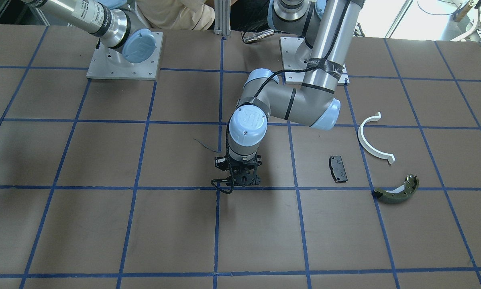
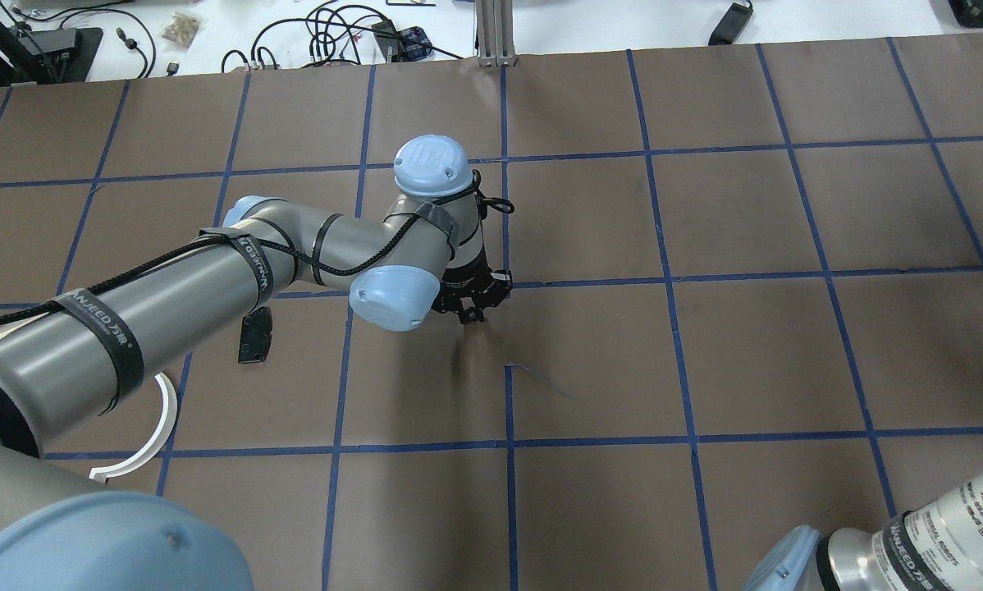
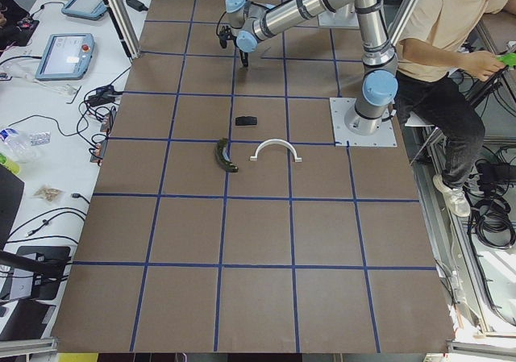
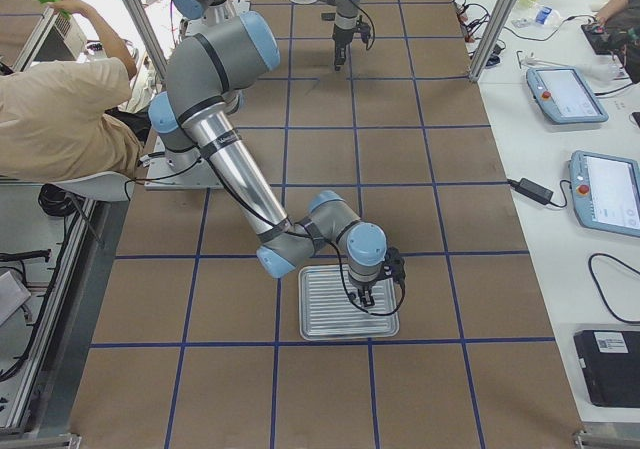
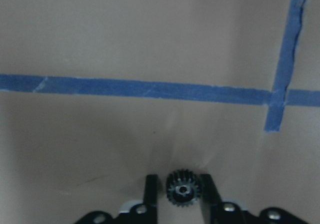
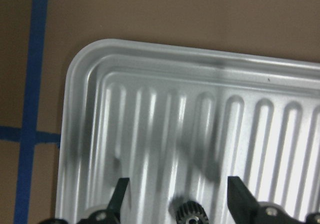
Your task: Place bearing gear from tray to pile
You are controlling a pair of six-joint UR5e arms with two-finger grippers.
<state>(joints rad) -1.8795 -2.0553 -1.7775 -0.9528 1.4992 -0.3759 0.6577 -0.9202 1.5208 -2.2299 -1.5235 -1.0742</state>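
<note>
Jaws of the left gripper (image 5: 179, 180) flank the bearing gear (image 5: 182, 189) low over the worktop (image 5: 150, 34), to carry it to the pile (image 1: 338, 169) well aside; pinching or not, I cannot tell. Right gripper (image 6: 177, 186) jaws gape above another gear (image 6: 188, 213) on the tray (image 6: 90, 64).

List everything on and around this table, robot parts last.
gear: 1, black, mid-table
second gear: 1, black, in the tray
tray: 1, silver, ribbed, at the table's end on the robot's right
half-ring: 1, white, on the robot's left side
pad: 1, black, beside the half-ring
brake shoe: 1, olive-green, near the pad
table: 1, brown, with a grid of blue tape
person: 1, beige shirt, seated behind the robot
left gripper: 1, black, fingers close on either side of the mid-table gear; grip unclear
right gripper: 1, black, open wide over the tray's gear
</note>
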